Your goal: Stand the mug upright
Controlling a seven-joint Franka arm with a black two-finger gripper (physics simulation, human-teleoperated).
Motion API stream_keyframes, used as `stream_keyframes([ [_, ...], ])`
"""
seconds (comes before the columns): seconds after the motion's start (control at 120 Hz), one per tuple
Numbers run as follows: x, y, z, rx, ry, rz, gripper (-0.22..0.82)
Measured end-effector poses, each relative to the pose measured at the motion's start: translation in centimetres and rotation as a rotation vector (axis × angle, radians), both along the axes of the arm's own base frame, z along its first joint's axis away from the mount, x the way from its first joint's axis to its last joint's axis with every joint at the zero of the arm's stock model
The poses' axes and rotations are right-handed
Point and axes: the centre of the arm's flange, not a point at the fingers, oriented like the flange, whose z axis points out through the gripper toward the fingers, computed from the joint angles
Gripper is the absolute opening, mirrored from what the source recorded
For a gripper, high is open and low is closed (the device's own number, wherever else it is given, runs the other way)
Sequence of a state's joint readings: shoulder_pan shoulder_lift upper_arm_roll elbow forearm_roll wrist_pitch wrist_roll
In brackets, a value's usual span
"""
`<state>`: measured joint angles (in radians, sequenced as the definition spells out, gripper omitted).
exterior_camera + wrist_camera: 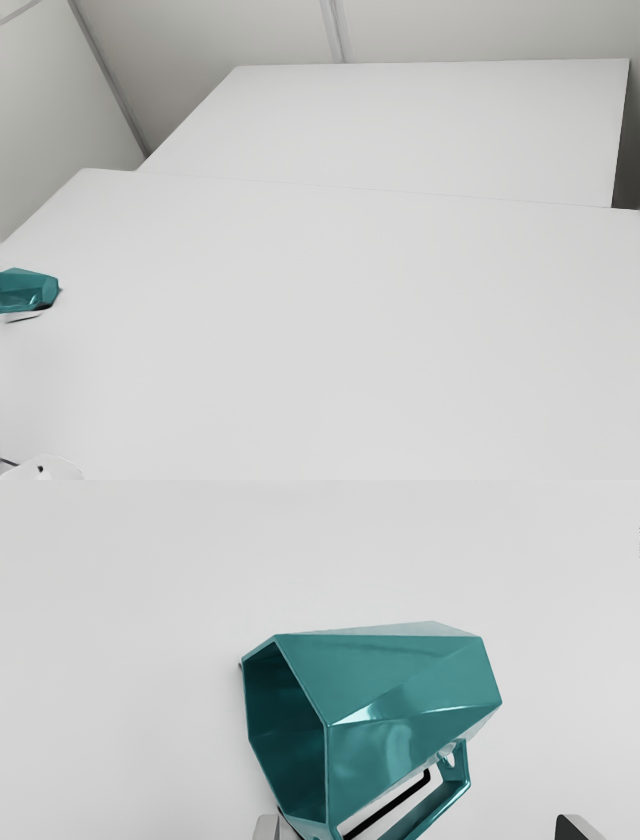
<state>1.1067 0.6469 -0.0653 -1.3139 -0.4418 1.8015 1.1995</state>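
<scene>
The teal faceted mug (25, 290) lies on its side near the exterior view's left edge. In the wrist view the mug (400, 690) shows its dark open mouth and, on the side nearer the gripper, its angular handle (430, 805). My gripper (419, 827) is open, its fingertips wide apart. One fingertip (267, 828) is close to the mug's rim; whether they touch I cannot tell. The other fingertip (577, 828) stands clear of the handle. Part of the handle shows between the fingers, not gripped.
A white tabletop (330, 330) supports the mug, and a second white surface (400, 130) stands behind it. A rounded white piece (50, 470) pokes in at the exterior view's lower left corner. Pale walls (230, 30) rise behind.
</scene>
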Motion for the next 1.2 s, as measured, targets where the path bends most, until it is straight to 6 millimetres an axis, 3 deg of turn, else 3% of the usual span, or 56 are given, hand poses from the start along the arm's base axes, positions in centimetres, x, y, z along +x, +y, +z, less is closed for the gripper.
stream_keyframes([
  [0.233, 1.2, 0.8, -3.1, -0.026, -0.078, -0.04, 0.6],
  [0.475, 1.9, 0.3, -5.2, -0.069, -0.14, -0.056, 0.6],
  [0.692, 3.0, -0.4, -5.8, -0.085, -0.182, -0.076, 0.6],
  [0.817, 3.3, -0.7, -6.0, -0.09, -0.198, -0.085, 0.37],
  [0.883, 3.5, -1.0, -6.4, -0.103, -0.21, -0.083, 0.34],
  [0.95, 3.5, -1.3, -6.6, -0.111, -0.222, -0.08, 0.22],
  [1.075, 5.8, -2.8, -4.8, -0.094, -0.245, -0.116, 0.0],
  [1.2, 7.2, -4.3, -3.6, -0.082, -0.252, -0.144, -0.09],
])
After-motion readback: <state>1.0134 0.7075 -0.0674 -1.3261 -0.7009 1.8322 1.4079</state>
